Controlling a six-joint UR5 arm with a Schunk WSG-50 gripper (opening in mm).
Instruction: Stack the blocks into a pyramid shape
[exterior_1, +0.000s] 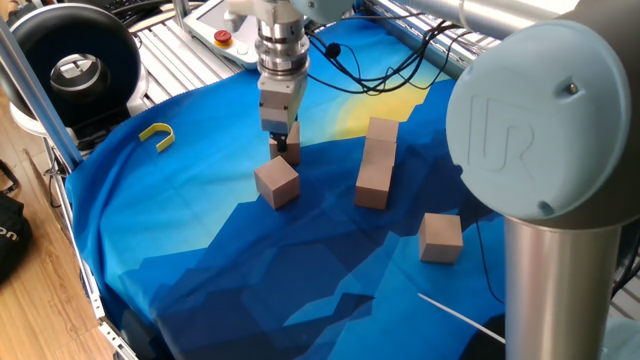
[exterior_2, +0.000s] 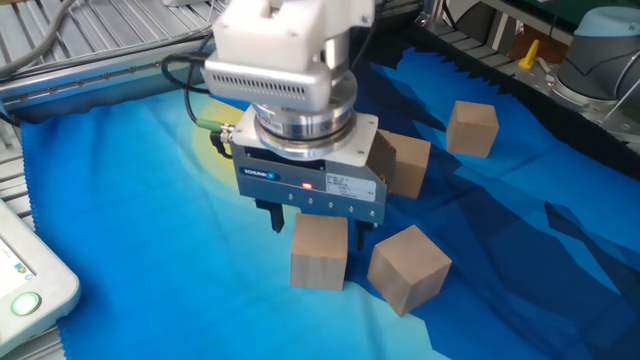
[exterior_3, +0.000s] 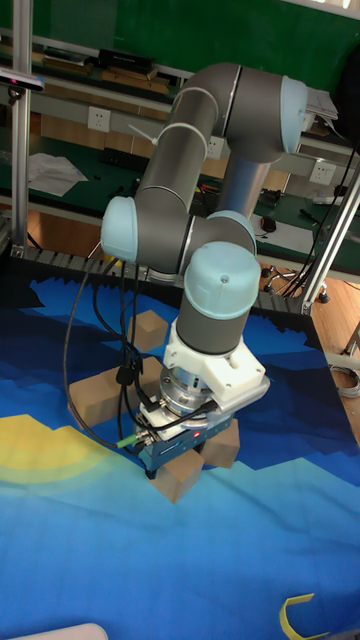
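target block: the cube (exterior_2: 320, 252) under the gripper sits flat on the blue cloth (exterior_2: 130, 260), upright, one side face toward the other fixed camera; in one fixed view it (exterior_1: 288, 146) is half hidden behind the fingers
gripper: the gripper (exterior_2: 320, 222) hangs straight over this cube with its fingers spread, one fingertip (exterior_2: 279, 216) past the left top edge, the other (exterior_2: 362, 228) past the right; nothing is pinched, and whether the pads touch the wood cannot be told
nearest neighbour: a second cube (exterior_2: 408, 268) lies just beside the target, turned at an angle, its corner near the right finger
other blocks: a pair side by side (exterior_1: 375, 163) stands well apart across the cloth, and one more cube (exterior_1: 440, 237) lies nearer the arm's base, at the far side in the other fixed view
step in hand: by my reading, settling over the cube to grasp it for the pyramid, which is not yet begun
doing it well: go lower until the pads sit on the middle of the side faces, keep the fingers parallel to those faces, then close evenly so the cube does not twist
watch for: the right finger could nudge the angled neighbour; the cloth is creased and may drag on lift
bystander: the yellow U-shaped piece (exterior_1: 157, 135) lies near the cloth's edge, out of the way
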